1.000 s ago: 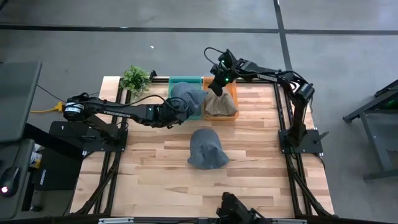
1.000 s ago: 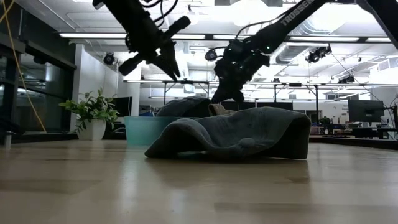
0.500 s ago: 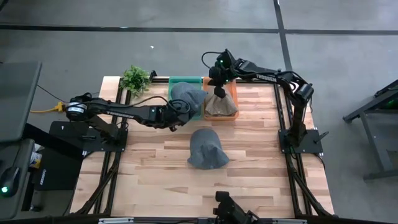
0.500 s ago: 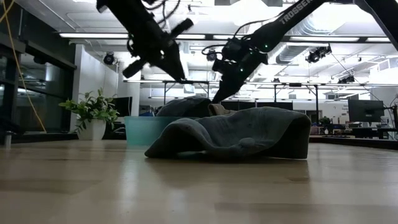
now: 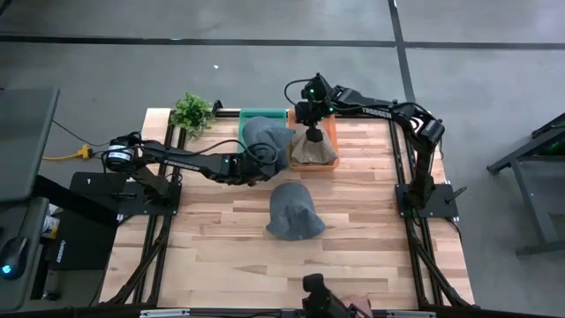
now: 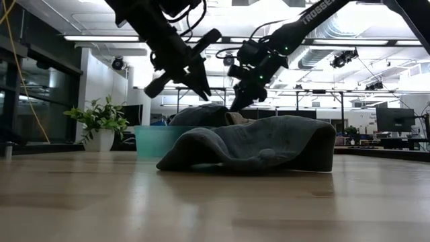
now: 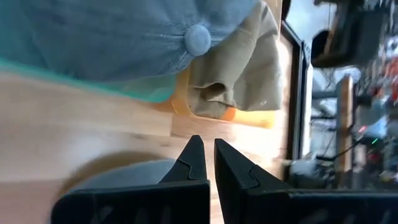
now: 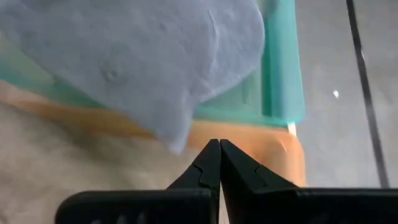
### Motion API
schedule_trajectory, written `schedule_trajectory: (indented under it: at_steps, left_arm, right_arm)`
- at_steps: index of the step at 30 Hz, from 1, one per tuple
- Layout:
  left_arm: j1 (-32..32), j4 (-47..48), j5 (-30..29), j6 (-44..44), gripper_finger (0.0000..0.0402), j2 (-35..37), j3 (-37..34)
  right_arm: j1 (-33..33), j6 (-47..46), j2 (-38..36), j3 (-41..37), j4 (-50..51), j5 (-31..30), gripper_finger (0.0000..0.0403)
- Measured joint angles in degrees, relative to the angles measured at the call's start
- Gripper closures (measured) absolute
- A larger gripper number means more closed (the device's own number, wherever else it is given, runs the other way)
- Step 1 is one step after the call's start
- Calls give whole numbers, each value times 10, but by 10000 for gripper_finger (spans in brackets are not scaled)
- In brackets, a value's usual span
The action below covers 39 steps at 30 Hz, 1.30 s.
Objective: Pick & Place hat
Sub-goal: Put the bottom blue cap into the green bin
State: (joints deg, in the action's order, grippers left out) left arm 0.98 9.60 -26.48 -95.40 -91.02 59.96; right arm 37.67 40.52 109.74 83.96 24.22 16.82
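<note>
One grey hat (image 5: 295,212) crumpled on table (image 5: 371,247), crown dented

Even, soft light is falling across the wooden table (image 5: 221,230) in the overhead picture, leaving only faint shadows. In the table-level picture, ceiling lights (image 6: 269,13) are glaring white across the top of the frame, turning both arms into dark silhouettes, while the near tabletop is going soft. The left wrist picture is washing out at its right edge. Both wrist pictures are showing blurred foregrounds.
</note>
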Motion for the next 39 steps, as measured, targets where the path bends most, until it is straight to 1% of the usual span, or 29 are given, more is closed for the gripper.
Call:
schedule_trajectory:
  at_steps: [3,6,10,12,14,18,22,25,29,31,34,36,39]
  left_arm:
    - [0,-1,-11,63,401,0,0]
    - [0,0,-14,148,401,0,0]
    - [-8,22,-9,249,401,0,6]
    - [-17,32,-11,277,401,0,13]
    - [-21,44,-29,282,401,0,16]
    - [-30,52,-57,281,401,0,16]
    - [-36,66,-55,278,401,0,17]
    - [-39,76,-47,276,401,0,17]
    - [-40,77,-42,275,401,0,17]
    - [-40,85,-43,275,401,0,17]
    - [-40,113,-41,276,401,0,17]
    - [-40,140,-30,275,401,0,17]
    - [-40,172,-1,270,401,0,17]
  right_arm:
    - [-7,21,-6,0,21,-32,402]
    - [-18,74,-15,0,48,-51,396]
    - [-35,152,-20,0,75,-93,371]
    - [-43,187,-21,0,83,-107,351]
    - [-50,198,-21,0,80,-121,327]
    - [-59,201,-21,0,64,-122,278]
    - [-71,201,-21,0,47,-123,242]
    - [-83,201,-21,0,40,-118,226]
    - [-99,202,-21,0,36,-119,222]
    - [-107,202,-21,0,19,-121,222]
    - [-117,201,-21,0,-6,-140,224]
    - [-120,201,-21,0,-17,-150,232]
    - [-122,200,-21,0,-13,-151,256]
